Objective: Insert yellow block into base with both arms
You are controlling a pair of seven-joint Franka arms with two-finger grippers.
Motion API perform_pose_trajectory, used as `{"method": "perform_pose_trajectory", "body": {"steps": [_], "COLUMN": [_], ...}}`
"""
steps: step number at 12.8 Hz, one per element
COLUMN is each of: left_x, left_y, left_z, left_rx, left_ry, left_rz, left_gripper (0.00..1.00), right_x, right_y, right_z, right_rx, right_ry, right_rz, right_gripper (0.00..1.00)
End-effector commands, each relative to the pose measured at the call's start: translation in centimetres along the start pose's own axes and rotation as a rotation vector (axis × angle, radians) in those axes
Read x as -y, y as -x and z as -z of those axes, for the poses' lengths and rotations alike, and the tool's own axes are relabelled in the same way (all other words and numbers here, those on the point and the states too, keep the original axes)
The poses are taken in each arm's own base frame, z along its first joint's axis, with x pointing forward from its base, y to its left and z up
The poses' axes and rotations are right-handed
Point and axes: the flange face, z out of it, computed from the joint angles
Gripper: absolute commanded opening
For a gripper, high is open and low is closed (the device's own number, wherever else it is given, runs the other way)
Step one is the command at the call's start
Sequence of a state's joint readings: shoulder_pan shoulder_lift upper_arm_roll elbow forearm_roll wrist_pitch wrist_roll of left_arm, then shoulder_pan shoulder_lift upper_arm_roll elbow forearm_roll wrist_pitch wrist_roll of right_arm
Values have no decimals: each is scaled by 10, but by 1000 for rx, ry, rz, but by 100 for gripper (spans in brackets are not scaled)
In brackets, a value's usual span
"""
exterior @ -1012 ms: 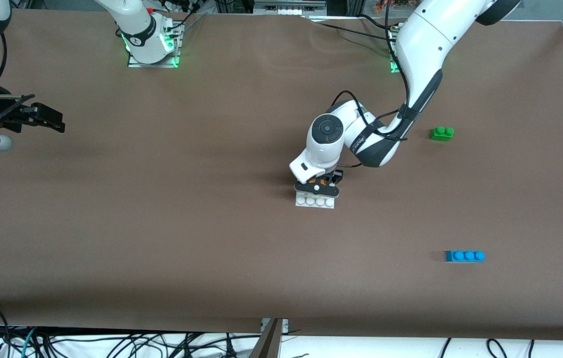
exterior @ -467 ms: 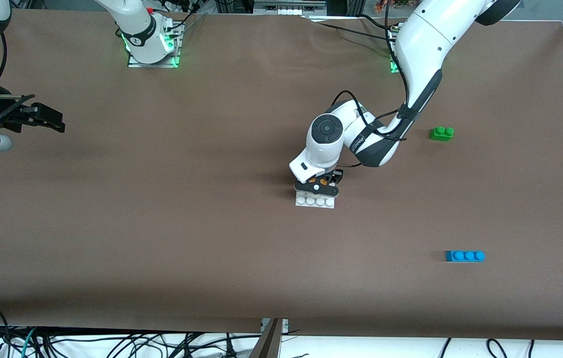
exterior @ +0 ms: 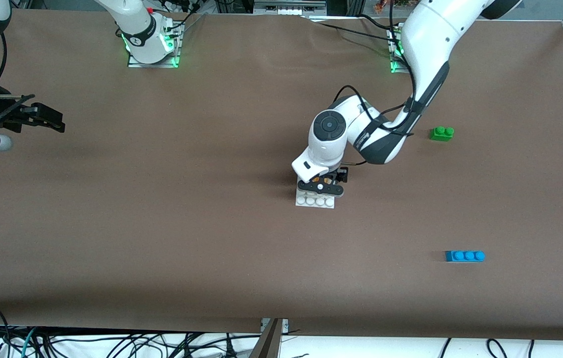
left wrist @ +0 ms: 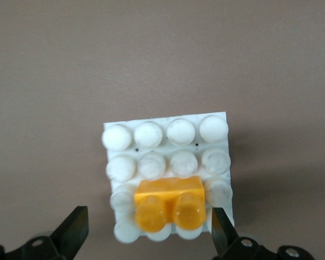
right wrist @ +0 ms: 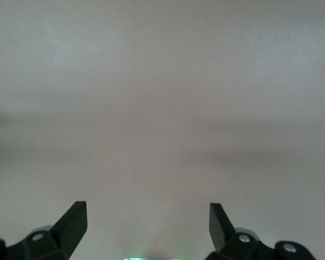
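The base (left wrist: 168, 157) lies flat on the brown table (exterior: 162, 238) near its middle, a white square plate with four rows of round studs. The yellow block (left wrist: 169, 201) sits on top of it, pressed down among the studs of the two rows that the front view hides under the gripper, its two own studs pointing up. In the left wrist view white studs show on either side of the block, and two full rows of studs are bare. In the front view only a sliver of orange shows under the gripper (exterior: 315, 179), while the row of the base nearest the camera (exterior: 315, 201) is plainly seen.

The left gripper (left wrist: 147, 235) hangs just over the base with its fingers (left wrist: 73, 230) spread wide; neither touches the block, which stands free between them. The left arm's wrist covers most of the base from the front camera.

The right gripper (exterior: 45, 119) waits over the table's edge at the right arm's end, well apart from the base, fingers (right wrist: 73, 219) spread and holding nothing.

A green brick (exterior: 441, 133) lies toward the left arm's end of the table. A blue brick (exterior: 465, 256) lies nearer the front camera than the green one. Both are well apart from the base.
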State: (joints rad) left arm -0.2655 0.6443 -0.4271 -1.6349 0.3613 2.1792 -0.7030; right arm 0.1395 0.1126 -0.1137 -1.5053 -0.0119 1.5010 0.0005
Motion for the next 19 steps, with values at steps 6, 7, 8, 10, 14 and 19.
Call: {"method": "perform_pose_trajectory", "body": {"steps": [6,7,8,10,14,19], "left_x": [140,166,196,270,351,389], "left_y": [7,9,12,20,37,42], "left_z": [204,221,239,267,298,293], "left_rx": [40,39,40,51,32,50], "left_ry": [34,29,47,111,101,99], "left_rz": [84,79,75,93,164,223], "left_gripper": [100,100,100,100,100,100], "right_x": [-2,-3,-3,-1,-2,-2], "right_y": [-2,-2,-3,-2,-2,-2], "right_z": [5,5,4,5,5,5], "right_rx": [-6,-8,-6,-8,-8,-8], "right_ry": [5,3,5,5,3,4], "right_rz": [-1,-3,-3,-4,-6,-1], "right_gripper": [100,100,100,100,100,100]}}
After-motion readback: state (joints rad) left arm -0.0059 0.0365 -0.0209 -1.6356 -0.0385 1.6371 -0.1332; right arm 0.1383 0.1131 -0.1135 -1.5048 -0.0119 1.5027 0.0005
